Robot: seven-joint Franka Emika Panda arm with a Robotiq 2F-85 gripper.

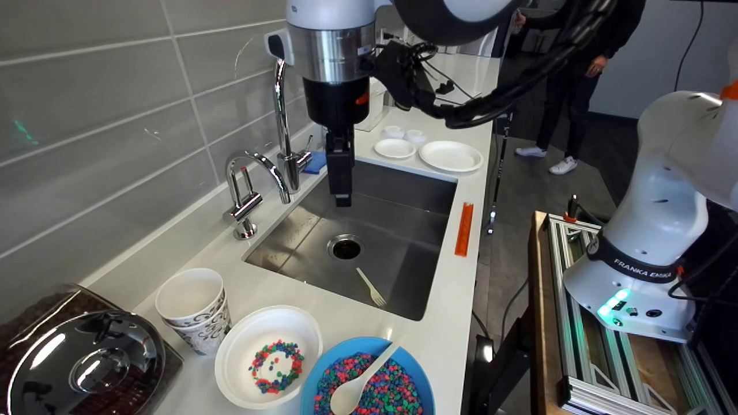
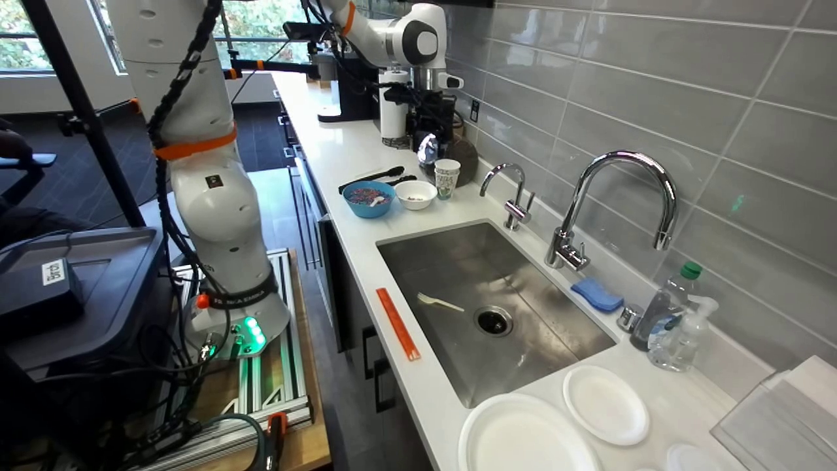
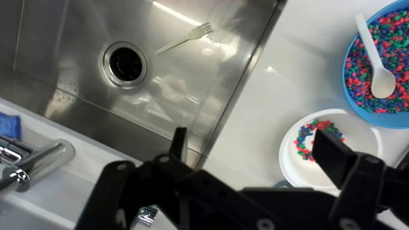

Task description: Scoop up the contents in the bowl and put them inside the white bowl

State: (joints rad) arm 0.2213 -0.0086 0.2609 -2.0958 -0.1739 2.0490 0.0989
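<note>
In the wrist view the tool (image 3: 250, 140) is hanging wide and empty, the spoon (image 3: 377, 64) lying at its two o'clock on the contents (image 3: 396, 51) in the blue bowl (image 3: 383, 119), long axis running eleven to five; gripping it is probably calling for a slight turn

A tiled wall (image 1: 86, 75), grey and glossy, runs along the back edge of the white counter (image 2: 353, 147). Its large tiles (image 2: 654, 42), divided by pale grout, carry soft reflections (image 2: 533, 29) and a small green glint (image 1: 26, 132), and a dark outlet (image 2: 475, 110) is set into it. Dark cabinets (image 2: 399, 418) stand under the counter's front edge; beyond that edge the floor (image 1: 513, 230) is dark grey, with a pale far wall (image 1: 651, 69) rising behind. In an exterior view, past the counter's far end, windows (image 2: 261, 26) show green leaves (image 2: 26, 42) and bright daylight.
</note>
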